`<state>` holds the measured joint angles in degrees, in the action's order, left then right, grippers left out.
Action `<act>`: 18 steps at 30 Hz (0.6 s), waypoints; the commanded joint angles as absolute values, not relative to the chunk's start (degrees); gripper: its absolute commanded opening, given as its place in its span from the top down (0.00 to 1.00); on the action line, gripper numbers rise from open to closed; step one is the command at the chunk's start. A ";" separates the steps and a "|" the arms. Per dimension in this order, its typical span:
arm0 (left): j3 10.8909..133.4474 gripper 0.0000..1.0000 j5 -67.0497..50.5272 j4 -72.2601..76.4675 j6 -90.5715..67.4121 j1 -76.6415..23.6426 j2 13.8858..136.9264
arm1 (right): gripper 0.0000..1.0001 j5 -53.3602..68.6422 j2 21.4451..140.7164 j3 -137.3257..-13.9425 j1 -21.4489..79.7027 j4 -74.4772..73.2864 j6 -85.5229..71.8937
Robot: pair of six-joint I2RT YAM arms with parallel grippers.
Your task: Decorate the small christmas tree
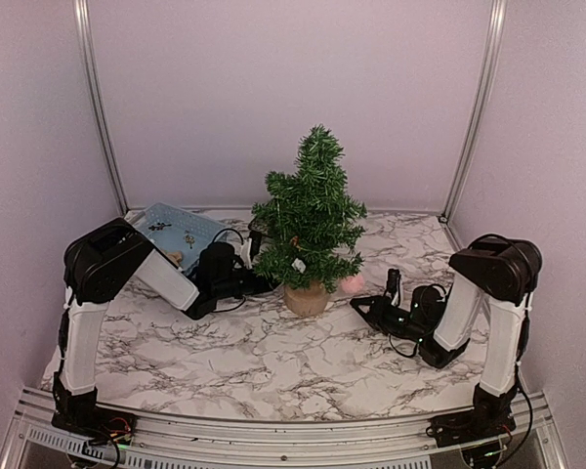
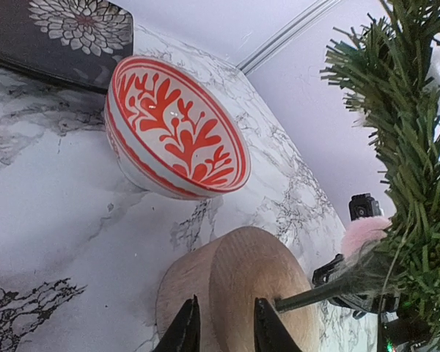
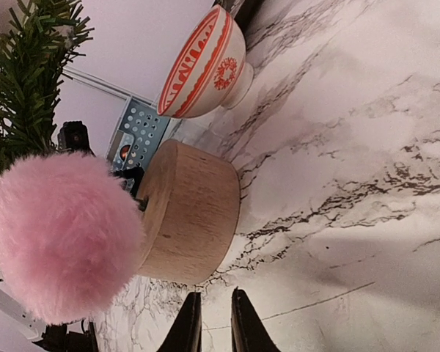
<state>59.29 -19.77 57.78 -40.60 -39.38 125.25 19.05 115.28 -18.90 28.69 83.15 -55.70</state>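
Observation:
The small christmas tree (image 1: 311, 210) stands mid-table on a round wooden stump (image 1: 306, 299), with a small white ornament (image 1: 299, 265) on a low branch. A fluffy pink pom-pom (image 3: 62, 235) sits among the lowest right branches beside the stump (image 3: 191, 213); whether it hangs or rests I cannot tell. My left gripper (image 2: 224, 331) lies low at the tree's left, open a little, with the stump (image 2: 257, 282) just beyond its tips and nothing held. My right gripper (image 3: 214, 324) is low at the tree's right, jaws narrowly apart over bare marble, empty.
A red-and-white patterned bowl (image 2: 177, 128) stands behind the stump. A blue dotted box (image 1: 181, 233) lies at the back left, and a dark box with white flower prints (image 2: 59, 29) lies beyond the bowl. The enclosure walls close in the back and both sides.

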 commanded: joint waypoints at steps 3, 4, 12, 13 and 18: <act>57.83 0.79 -22.98 56.43 -39.17 -40.19 125.21 | 0.85 19.56 116.96 -18.15 29.71 85.68 -56.78; 57.29 0.80 -23.02 56.43 -39.12 -40.48 124.80 | 0.85 19.52 117.02 -18.19 29.71 85.82 -56.78; 54.38 0.83 -22.28 56.42 -39.62 -43.93 122.18 | 0.85 19.38 116.86 -18.28 29.41 85.88 -56.70; 54.18 0.84 -21.98 56.38 -39.82 -44.49 121.91 | 0.85 19.40 116.81 -18.24 29.32 85.95 -56.62; 53.64 0.84 -20.07 56.98 -41.44 -47.41 120.97 | 0.85 19.62 116.68 -18.28 28.71 86.03 -56.52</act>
<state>54.48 -20.27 57.41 -40.38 -44.77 123.35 19.07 115.92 -18.74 29.02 84.55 -56.38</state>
